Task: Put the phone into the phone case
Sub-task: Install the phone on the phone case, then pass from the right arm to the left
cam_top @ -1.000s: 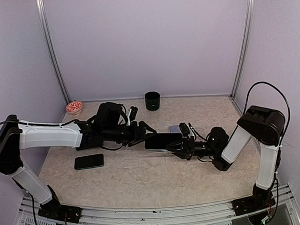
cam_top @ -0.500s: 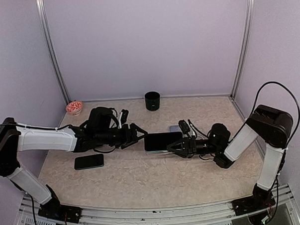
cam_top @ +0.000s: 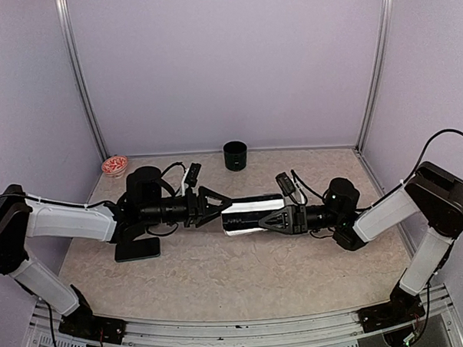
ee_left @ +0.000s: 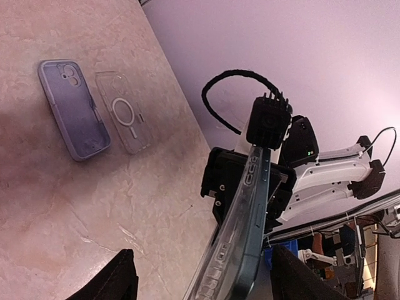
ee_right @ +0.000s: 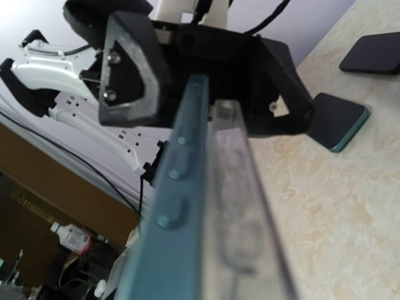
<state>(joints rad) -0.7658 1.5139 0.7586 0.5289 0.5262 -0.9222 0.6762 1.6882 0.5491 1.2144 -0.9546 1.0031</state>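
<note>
Mid-table, off the surface: seating the case

Your right gripper (cam_top: pixel 278 217) is clamped tight on one end of the phone (ee_right: pixel 178 206), which it holds edge-up above the table (cam_top: pixel 221 281). The clear phone case (ee_right: pixel 234 206) lies flat against it. The phone's side buttons show bare, so I judge the lip is not over the rim yet. Your left gripper (cam_top: pixel 218 210) is spread wide with nothing in it, its fingers (ee_left: pixel 119 281) either side of the free end.

- Square the left jaws to the two flat faces, not the thin edges
- Close slowly at a corner first and let the lip roll over the rim
- Hold the right grip firm, because a twist here would likely slide the case off
- Two spare cases (ee_left: pixel 74 109) lie flat on the table; ignore them
</note>
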